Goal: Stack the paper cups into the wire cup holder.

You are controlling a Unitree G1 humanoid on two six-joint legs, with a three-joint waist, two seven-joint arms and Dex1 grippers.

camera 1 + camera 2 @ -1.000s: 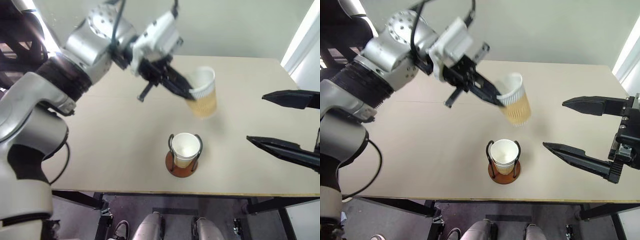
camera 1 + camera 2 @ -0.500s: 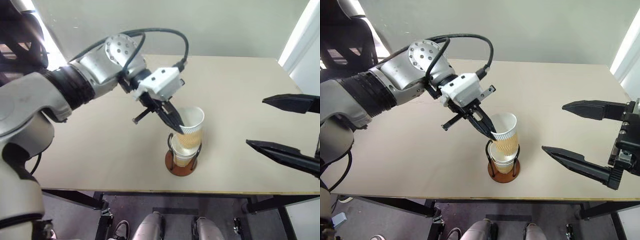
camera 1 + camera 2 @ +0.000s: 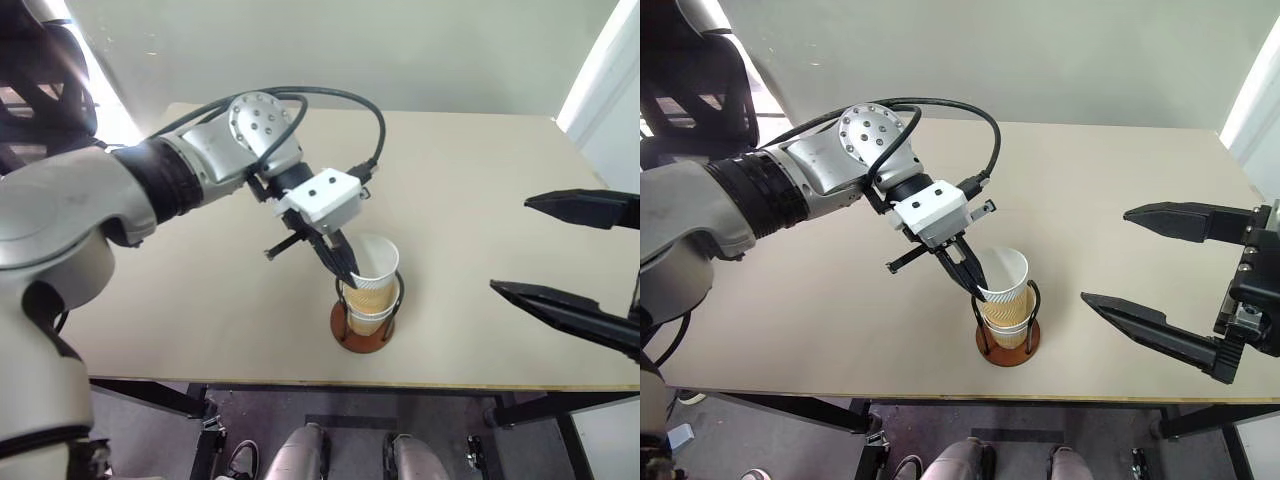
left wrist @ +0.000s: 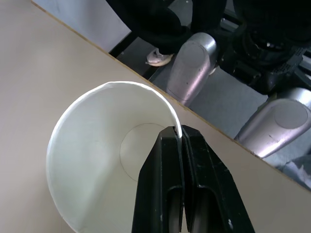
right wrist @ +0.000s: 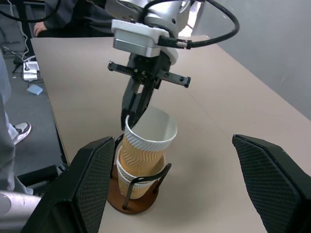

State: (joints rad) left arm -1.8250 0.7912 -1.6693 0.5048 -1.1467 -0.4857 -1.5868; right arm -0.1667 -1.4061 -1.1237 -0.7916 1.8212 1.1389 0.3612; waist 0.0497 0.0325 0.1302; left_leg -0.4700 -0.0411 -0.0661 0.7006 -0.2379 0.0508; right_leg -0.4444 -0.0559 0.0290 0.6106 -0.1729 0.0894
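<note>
A tan paper cup (image 3: 373,270) with a white inside (image 4: 92,160) sits tilted, partly nested in a second paper cup (image 3: 367,319). That lower cup stands in the wire cup holder (image 3: 360,340), between its black wire loops on the brown disc base (image 5: 127,205). My left gripper (image 3: 349,281) is shut on the upper cup's rim, one finger inside and one outside (image 4: 163,179). To the right of the holder my right gripper (image 3: 1105,255) hangs open above the table, its fingers (image 5: 92,179) wide apart and holding nothing.
The holder stands near the front edge of the beige table (image 3: 480,170). A black cable (image 3: 980,150) loops over my left wrist. Off the table's side a person's shoe (image 5: 19,131) rests on the floor.
My left gripper has carried the cup down from above the table and set it into the cup in the holder. The right gripper has stayed where it was.
</note>
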